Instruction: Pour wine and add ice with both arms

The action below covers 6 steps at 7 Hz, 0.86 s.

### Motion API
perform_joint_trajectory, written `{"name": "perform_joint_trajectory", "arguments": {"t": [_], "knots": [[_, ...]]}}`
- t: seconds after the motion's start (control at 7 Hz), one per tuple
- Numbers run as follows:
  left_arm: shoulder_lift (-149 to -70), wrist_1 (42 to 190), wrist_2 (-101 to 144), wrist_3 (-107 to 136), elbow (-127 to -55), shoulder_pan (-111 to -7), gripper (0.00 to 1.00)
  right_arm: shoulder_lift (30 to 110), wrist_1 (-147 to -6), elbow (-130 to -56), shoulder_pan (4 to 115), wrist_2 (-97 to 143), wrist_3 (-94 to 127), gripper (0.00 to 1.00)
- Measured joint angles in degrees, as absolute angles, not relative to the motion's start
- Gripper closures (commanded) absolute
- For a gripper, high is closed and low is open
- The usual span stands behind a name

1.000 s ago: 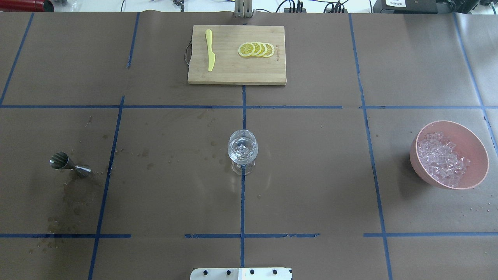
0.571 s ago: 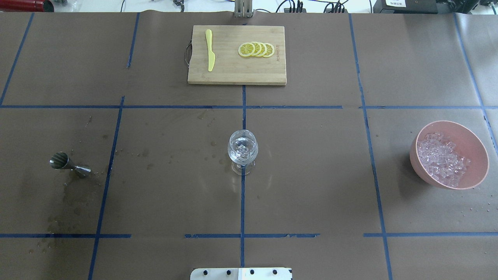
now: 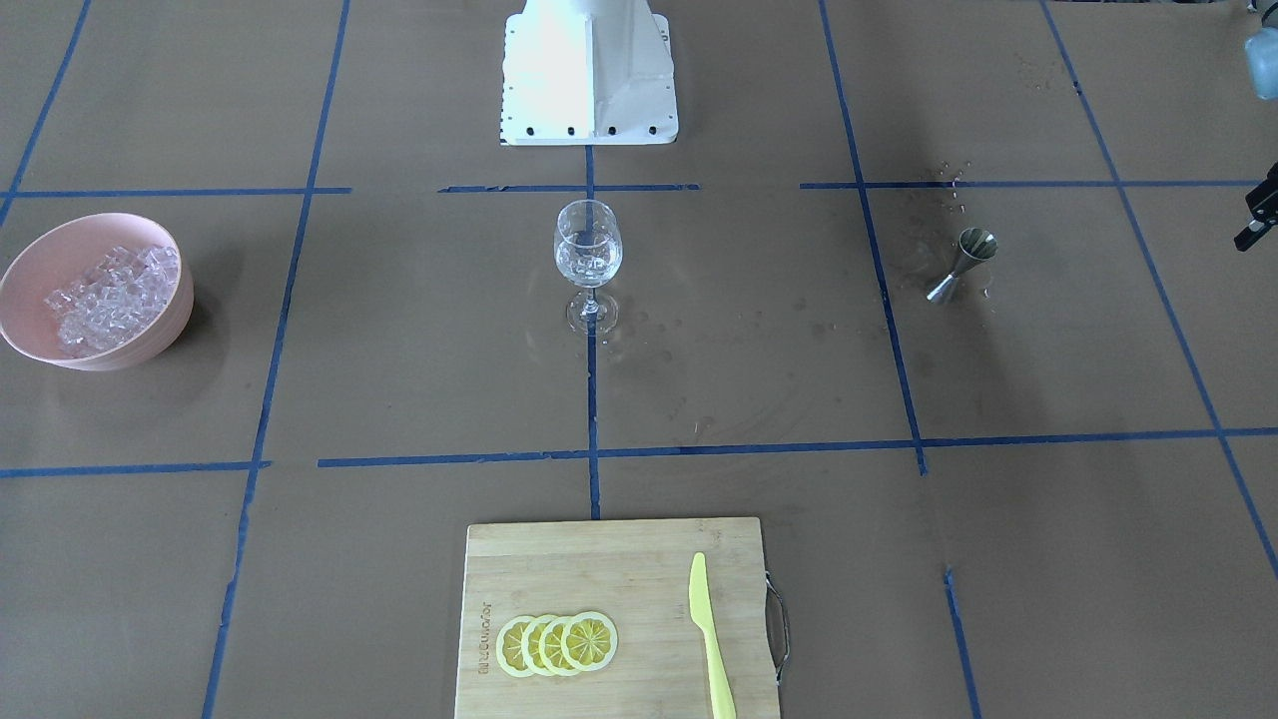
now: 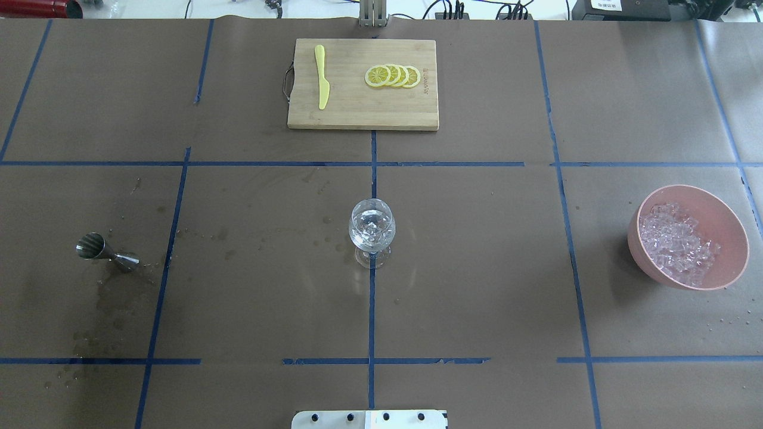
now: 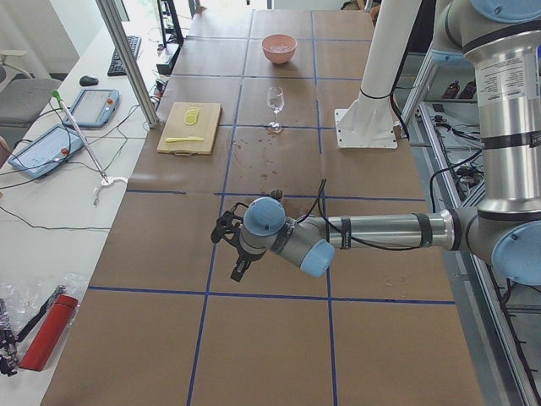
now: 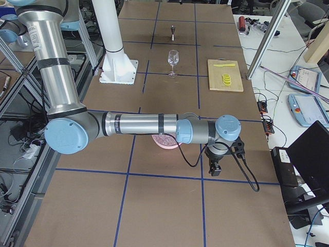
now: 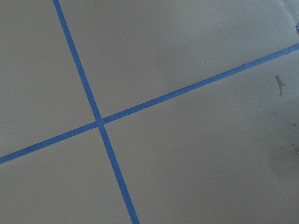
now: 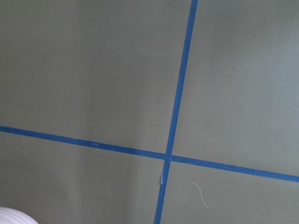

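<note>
A stemmed wine glass (image 4: 371, 229) stands at the table's middle, with a few clear ice cubes and a little colourless wine in it; it also shows in the front view (image 3: 588, 250). The ice (image 4: 676, 244) is heaped in a pink bowl (image 4: 736, 238) at the right. My left gripper (image 5: 234, 258) hangs over bare paper far left of the glass, and I cannot tell whether it is open. My right gripper (image 6: 216, 167) hangs beyond the bowl (image 6: 163, 141), and I cannot tell its state either. Both wrist views show paper and blue tape, and the right one also the bowl's edge.
A steel jigger (image 4: 106, 253) stands upright at the left, with dark wet marks (image 4: 110, 298) around it. A wooden cutting board (image 4: 363, 113) at the far middle holds lemon slices (image 4: 393, 75) and a yellow knife (image 4: 322, 77). The white pedestal base (image 3: 589, 70) stands on the near side of the glass.
</note>
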State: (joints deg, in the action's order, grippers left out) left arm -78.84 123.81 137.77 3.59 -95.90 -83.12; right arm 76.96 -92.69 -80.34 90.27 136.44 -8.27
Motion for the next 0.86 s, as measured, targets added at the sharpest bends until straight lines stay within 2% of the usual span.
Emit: {"name": "perform_joint_trajectory", "arguments": {"t": [0.86], "knots": [[-77.73,118.81,143.71,3.52,-97.5,-81.96,0.0,74.67,-99.39,-80.5,90.13,136.89,-6.96,0.0]]}}
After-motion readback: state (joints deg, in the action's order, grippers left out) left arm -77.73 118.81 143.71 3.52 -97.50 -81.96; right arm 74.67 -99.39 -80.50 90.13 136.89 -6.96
